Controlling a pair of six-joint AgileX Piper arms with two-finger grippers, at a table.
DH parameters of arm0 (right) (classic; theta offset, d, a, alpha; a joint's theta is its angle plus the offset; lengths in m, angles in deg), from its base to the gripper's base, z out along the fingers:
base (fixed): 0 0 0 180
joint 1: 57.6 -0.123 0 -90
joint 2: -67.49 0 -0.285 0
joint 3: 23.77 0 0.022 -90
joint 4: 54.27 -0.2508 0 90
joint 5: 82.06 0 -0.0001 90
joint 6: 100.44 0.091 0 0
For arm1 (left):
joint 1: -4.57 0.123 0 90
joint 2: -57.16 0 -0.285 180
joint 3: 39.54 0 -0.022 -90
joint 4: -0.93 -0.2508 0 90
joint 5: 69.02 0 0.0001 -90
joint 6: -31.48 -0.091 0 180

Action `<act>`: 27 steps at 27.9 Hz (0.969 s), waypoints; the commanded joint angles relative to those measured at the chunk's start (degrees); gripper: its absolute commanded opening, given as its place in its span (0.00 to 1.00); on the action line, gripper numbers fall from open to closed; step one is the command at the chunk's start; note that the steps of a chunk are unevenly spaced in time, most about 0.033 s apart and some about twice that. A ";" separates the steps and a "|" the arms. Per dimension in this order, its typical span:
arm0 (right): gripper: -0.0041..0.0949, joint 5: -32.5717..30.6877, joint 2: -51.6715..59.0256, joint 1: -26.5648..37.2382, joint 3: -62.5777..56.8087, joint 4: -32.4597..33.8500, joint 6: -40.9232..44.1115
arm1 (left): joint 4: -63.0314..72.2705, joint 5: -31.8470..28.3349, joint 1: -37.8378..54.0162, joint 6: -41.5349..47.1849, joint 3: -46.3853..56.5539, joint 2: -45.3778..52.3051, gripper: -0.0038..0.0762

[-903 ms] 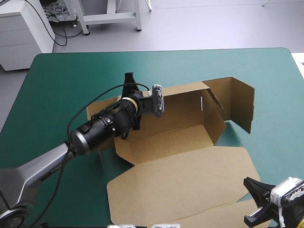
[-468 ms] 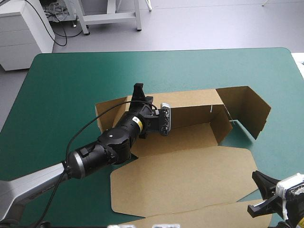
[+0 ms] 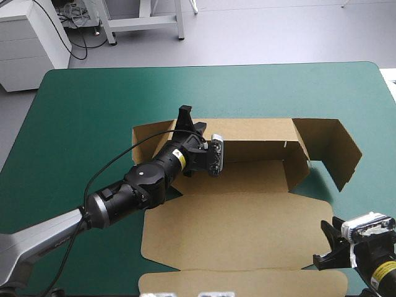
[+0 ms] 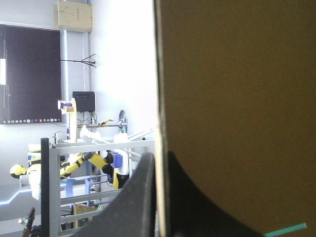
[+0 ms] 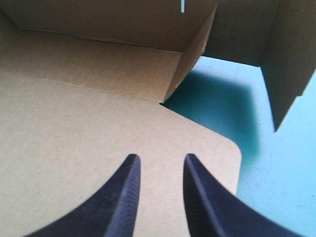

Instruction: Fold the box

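Observation:
The brown box [image 3: 247,176] lies mid-table as an open tray, its back wall [image 3: 253,130] upright and its lid [image 3: 235,226] flat toward the near edge. My left gripper [image 3: 185,117] is shut on the back wall's top edge near its left end. In the left wrist view the board's edge [image 4: 159,74] runs between the black fingers [image 4: 140,197]. A right side flap [image 3: 334,145] stands angled off the back wall. Low over the lid's near right corner, my right gripper [image 3: 325,244] is open. Its fingers [image 5: 159,160] point at the lid [image 5: 74,148], holding nothing.
Bare teal-green cover [image 3: 260,86] spans the far half of the table and shows right of the lid [image 5: 276,187]. A narrow front flap [image 3: 241,281] of the lid reaches the near edge. A white cabinet [image 3: 28,37] stands off the table's far left corner.
The left gripper has swung the back wall rightward and its right end nearer, so the box has turned to sit square with the table. The side flap moved right. The right gripper shifted slightly toward the lid corner.

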 commanded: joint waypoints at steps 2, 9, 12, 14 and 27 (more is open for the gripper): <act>0.47 3.52 -4.08 0.11 1.28 1.84 -0.05 | -0.72 -0.68 2.40 3.09 -1.44 -0.12 0.04; 0.48 3.18 -4.74 0.11 1.28 1.84 0.66 | -0.50 -5.08 2.28 3.56 -1.44 -1.71 0.04; 0.48 3.09 -4.74 0.11 1.28 1.84 0.66 | -0.50 -3.02 2.28 5.04 -1.91 -1.71 0.04; 0.48 3.09 -4.74 0.11 1.28 1.84 0.66 | -0.63 -1.24 2.28 5.04 -2.16 -1.71 0.04; 0.48 -8.86 -4.74 0.11 5.64 2.67 3.18 | 0.11 0.27 1.19 6.07 -5.43 -1.48 0.04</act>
